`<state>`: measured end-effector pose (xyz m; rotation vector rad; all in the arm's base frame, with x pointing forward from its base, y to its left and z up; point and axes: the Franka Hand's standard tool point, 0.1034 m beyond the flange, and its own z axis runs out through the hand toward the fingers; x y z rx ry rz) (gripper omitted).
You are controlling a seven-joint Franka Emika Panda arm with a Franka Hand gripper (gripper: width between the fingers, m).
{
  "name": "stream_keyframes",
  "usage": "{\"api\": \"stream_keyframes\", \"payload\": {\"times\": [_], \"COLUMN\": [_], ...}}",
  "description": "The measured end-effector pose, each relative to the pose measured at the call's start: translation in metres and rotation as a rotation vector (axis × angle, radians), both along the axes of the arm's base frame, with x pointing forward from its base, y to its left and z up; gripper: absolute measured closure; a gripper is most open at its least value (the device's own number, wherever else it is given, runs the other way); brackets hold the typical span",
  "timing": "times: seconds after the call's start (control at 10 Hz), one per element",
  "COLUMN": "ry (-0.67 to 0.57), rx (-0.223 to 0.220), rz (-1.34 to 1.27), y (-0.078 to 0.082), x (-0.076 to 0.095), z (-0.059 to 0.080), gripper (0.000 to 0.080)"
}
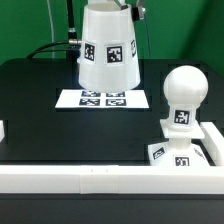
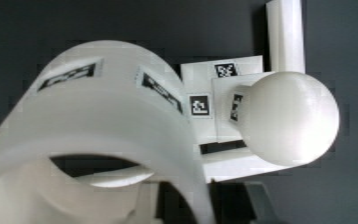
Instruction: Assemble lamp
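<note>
Black tabletop (image 1: 30, 100), white rail (image 1: 60, 180) along edge, green backdrop (image 1: 190, 30).

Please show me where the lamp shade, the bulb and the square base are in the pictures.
shade (image 1: 107, 48): exterior view, on its white side wall above the tags.
bulb (image 1: 185, 87): exterior view, on the middle of its round head.
base (image 1: 196, 148): exterior view, on its flat top beside the bulb's stem.

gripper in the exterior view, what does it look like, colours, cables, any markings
Little of it shows. The gripper is only a dark grey-black piece above the shade, cut off by the frame, with no readable markings. Thin dark cables hang on the exterior view's left of the shade; whether they belong to the arm is unclear.
</note>
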<state>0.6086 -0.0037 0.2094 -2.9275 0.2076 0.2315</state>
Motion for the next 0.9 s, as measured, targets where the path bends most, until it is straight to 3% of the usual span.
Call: {"api": "stream_keyframes", "payload": {"times": [0.1, 0.3, 0.5, 0.6, 0.9], "ry": [0.010, 0.003, 0.005, 0.007, 0.038], "rx": [0.001, 0.016, 0.015, 0.013, 0.005], "rz": [-0.014, -0.038, -0.078, -0.104, -0.122], "y": [0.004, 0.027, 0.049, 0.063, 0.096], "x": [-0.001, 0.008, 0.019, 0.025, 0.023], "z": [0.005, 0.029, 0.040, 0.042, 0.028], "gripper": [0.0755, 0.0755, 0.0755, 0.0755, 0.0755]}}
